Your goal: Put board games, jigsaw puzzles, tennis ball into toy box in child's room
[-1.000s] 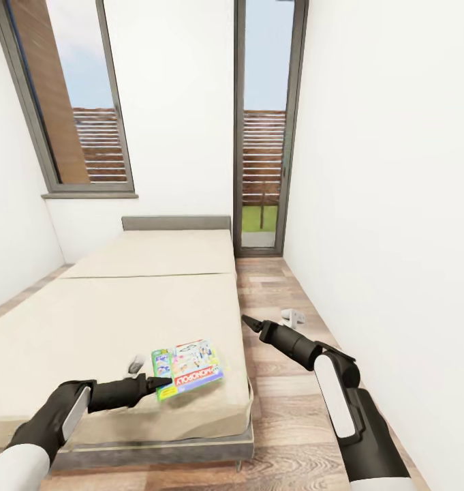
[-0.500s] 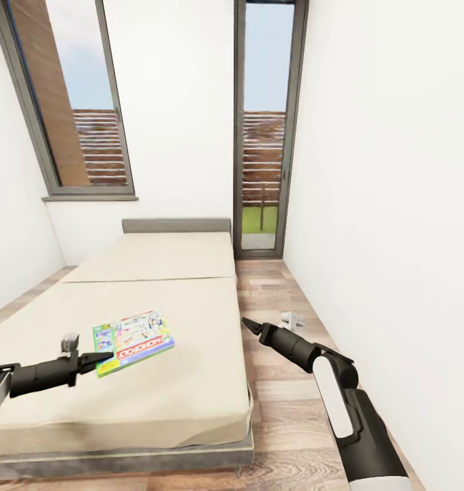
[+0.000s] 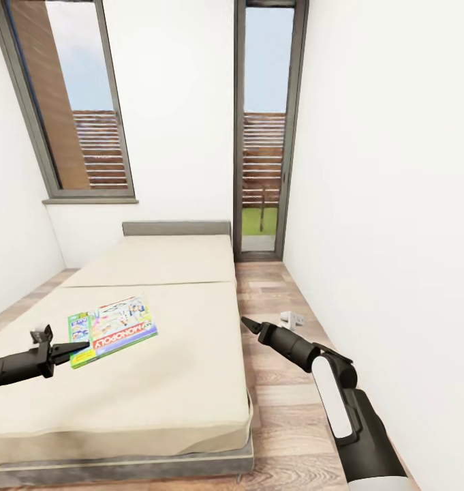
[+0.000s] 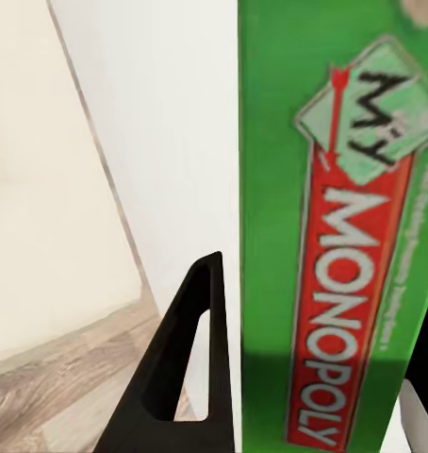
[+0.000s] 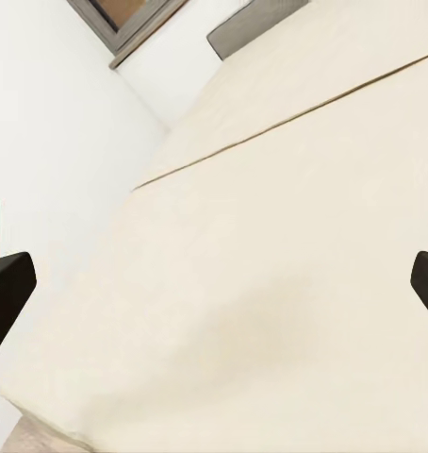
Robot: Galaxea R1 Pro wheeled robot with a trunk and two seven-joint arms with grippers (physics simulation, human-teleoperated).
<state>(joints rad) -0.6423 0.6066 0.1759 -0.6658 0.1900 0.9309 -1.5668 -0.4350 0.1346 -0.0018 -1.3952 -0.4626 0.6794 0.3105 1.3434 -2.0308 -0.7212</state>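
Above the beige bed (image 3: 143, 368) in the narrow white-walled room, the left gripper (image 3: 78, 349) stays clamped on one short edge of the green-and-white Monopoly board game (image 3: 112, 329), holding the flat box over the mattress nearer the left-hand wall than a second ago. Over the wood-plank floor (image 3: 286, 382) beside the bed, the right gripper (image 3: 246, 323) hangs empty, its two dark fingers (image 5: 8, 288) standing wide apart.
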